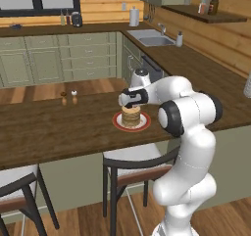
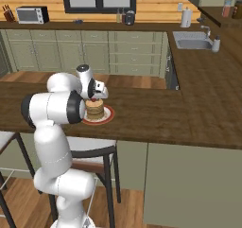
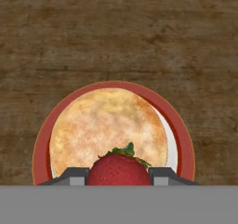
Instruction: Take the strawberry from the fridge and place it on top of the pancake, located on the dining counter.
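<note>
Over the dining counter [image 1: 59, 127] | red plate [image 3: 181, 130] carries the pancake [image 3: 107, 125] stack | gripper [image 3: 118, 174] directly above it, fingers pinching the strawberry [image 3: 118, 169] | advice: lower straight down, release only once the berry rests near the stack's centre.

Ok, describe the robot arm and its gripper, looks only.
The arm is glossy white, built of thick rounded segments with dark, near-black bands and caps at the joints. No cables or markings show. The gripper has two small finger tips that are flat-topped blocks, dark grey with lighter grey faces. The wrist housing is white with dark sections.
</note>
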